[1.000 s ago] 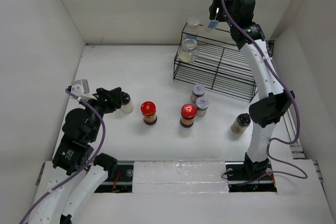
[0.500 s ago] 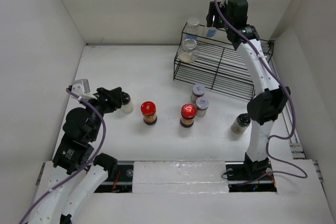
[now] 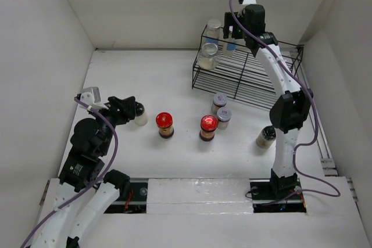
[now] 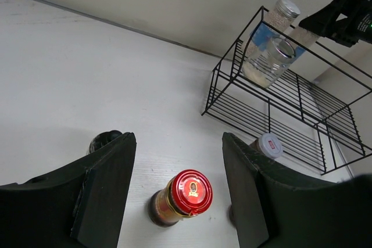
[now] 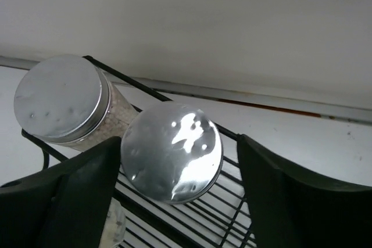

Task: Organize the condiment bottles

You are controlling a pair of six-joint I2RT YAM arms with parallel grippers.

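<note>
Condiment bottle (image 5: 171,152) just released on rack (image 3: 250,79) top tier between freshly widened right fingers (image 5: 58,201), hence one more shelved; left fingers (image 4: 104,190) part-open, holding nothing.

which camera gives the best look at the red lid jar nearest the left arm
The left wrist view: the red-lidded jar stands close, large and unblocked, its lid print visible. The top external view shows it whole but small. The right wrist view does not show it.

Right end effector (image 3: 231,29) raised, spread; left end effector (image 3: 132,110) raised too, spread.
</note>
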